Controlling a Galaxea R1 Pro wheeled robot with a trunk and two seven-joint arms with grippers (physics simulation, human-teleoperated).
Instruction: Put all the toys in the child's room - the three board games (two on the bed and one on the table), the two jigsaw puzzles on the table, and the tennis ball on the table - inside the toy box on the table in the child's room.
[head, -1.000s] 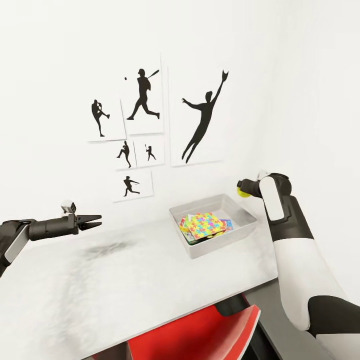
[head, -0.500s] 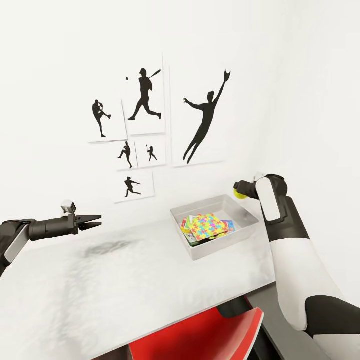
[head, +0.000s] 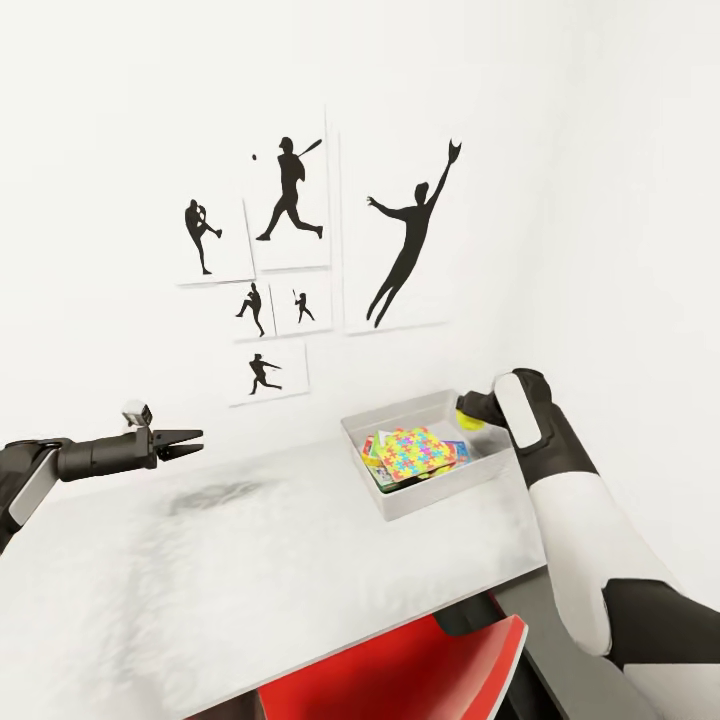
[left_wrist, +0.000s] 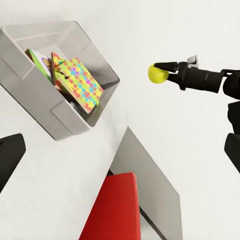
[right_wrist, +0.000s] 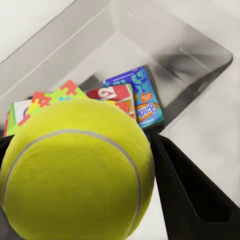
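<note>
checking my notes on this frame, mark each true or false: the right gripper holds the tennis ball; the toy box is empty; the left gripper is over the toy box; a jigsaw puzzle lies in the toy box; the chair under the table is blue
1. The right gripper holds the tennis ball. True.
2. The toy box is empty. False: it holds puzzles and game boxes.
3. The left gripper is over the toy box. False: it hangs over the table, well to the box's side.
4. A jigsaw puzzle lies in the toy box. True.
5. The chair under the table is blue. False: it is red.
</note>
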